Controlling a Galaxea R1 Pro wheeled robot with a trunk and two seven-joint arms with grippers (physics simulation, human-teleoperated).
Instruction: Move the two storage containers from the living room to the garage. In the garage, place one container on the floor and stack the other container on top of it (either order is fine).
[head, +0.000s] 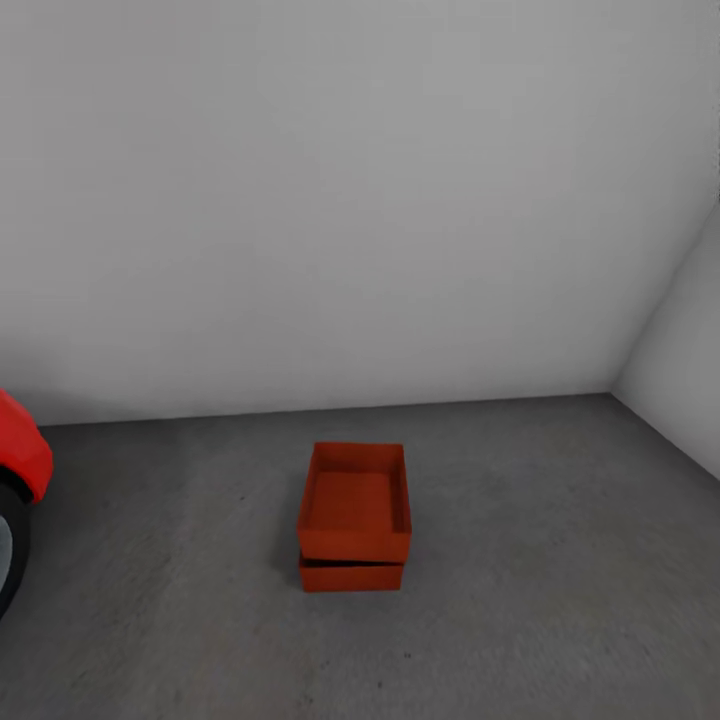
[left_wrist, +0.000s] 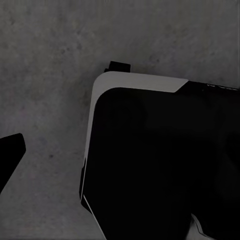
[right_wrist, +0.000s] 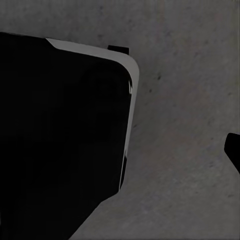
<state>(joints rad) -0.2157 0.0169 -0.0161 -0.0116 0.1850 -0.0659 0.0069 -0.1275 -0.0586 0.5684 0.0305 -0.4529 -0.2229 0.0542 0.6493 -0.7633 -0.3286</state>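
Neatly stacked, two boxy thin-walled containers (head: 354, 515) occupy matte floor (head: 540, 600).

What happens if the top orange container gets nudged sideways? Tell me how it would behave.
The top container would probably slide rather than tip: it is low and wide. Its thin walls and bare inside suggest it is light, so a small push may shift it. It sits slightly skewed on the lower container, so it could slip off that rim onto the floor.

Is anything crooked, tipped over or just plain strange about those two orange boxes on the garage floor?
Nothing serious. The upper container sits upright on the lower container, both empty as far as can be seen. The upper one looks turned very slightly against the lower, so the edges do not quite line up. The floor shows no spill, and the red car stands well apart.
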